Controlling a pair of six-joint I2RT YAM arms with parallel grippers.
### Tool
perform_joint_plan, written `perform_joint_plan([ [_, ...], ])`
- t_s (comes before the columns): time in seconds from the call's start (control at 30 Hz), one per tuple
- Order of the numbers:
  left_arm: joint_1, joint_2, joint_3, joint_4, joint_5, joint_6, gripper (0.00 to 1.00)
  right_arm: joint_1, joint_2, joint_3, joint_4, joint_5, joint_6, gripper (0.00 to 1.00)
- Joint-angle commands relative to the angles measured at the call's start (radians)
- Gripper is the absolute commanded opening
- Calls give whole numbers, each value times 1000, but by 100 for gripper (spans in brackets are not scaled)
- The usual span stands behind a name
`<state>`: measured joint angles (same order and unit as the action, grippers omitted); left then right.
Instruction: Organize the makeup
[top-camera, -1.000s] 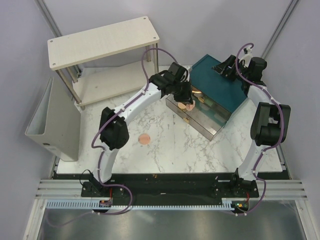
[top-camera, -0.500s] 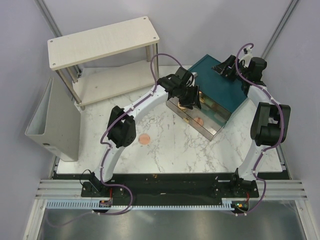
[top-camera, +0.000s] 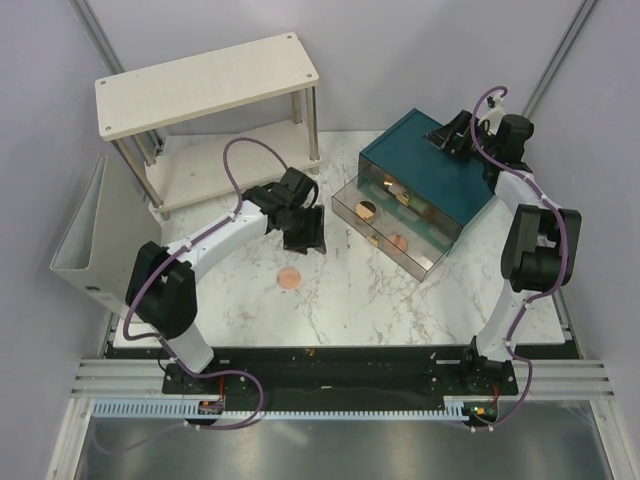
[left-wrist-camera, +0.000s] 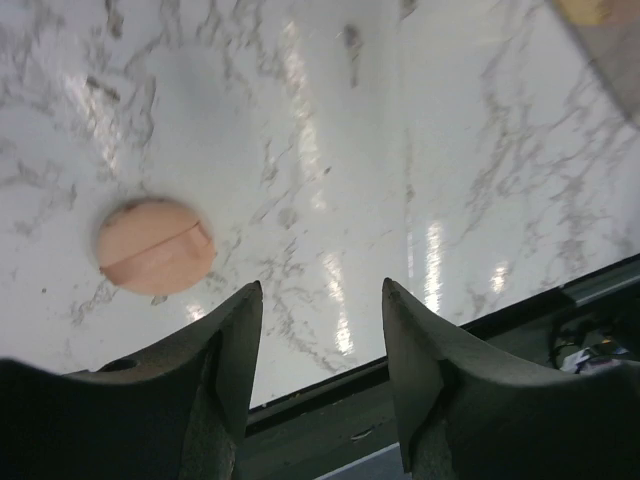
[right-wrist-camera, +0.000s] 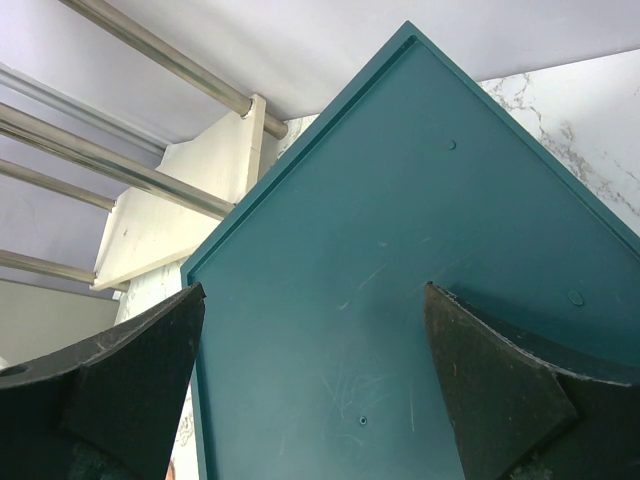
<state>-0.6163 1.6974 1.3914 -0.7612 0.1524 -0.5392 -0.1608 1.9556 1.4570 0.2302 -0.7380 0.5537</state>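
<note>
The sponge (top-camera: 290, 277) lies flat on the table (top-camera: 350, 300), nearest the arm bases of all the makeup, a peach-pink disc with a groove across its face. The left pincer (top-camera: 305, 240) hangs just beyond it, a little to the right, not touching it. In the left wrist view the sponge (left-wrist-camera: 155, 245) sits outside the left pincer (left-wrist-camera: 320, 340), off to the side of one finger (left-wrist-camera: 235, 340) and past its tip. The fingers stand moderately apart with only bare table (left-wrist-camera: 400, 120) between them.

Farther back and to the right, one clear drawer is pulled out of the box (top-camera: 440, 170). The lower drawer (top-camera: 420, 262), the nearer one, holds a round peach piece (top-camera: 397, 240). The same drawer (top-camera: 345, 205) holds the pot (top-camera: 367, 209), gold-rimmed with a dark centre. Both are well apart from either pincer.

The right pincer (top-camera: 447, 135) hovers over the far part of the box top. Its wrist view shows the right pincer (right-wrist-camera: 315, 390) spread wide, empty, with the teal lid of the box (right-wrist-camera: 400, 230) below it.

At the far left stands a shelf (top-camera: 210, 80), with a grey bin (top-camera: 100, 250) beside the table.
</note>
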Motion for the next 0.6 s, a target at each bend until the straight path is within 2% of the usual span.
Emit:
perform_joint_plan([
  [0.0, -2, -47, -167, 5, -39, -42, 59, 14, 28, -41, -75, -21, 6, 98],
  [0.17, 9, -18, -230, 3, -85, -93, 68, 15, 29, -47, -63, -27, 15, 98],
  [0.57, 82, 59, -258, 22, -114, -134, 68, 14, 26, -52, -61, -29, 15, 98],
])
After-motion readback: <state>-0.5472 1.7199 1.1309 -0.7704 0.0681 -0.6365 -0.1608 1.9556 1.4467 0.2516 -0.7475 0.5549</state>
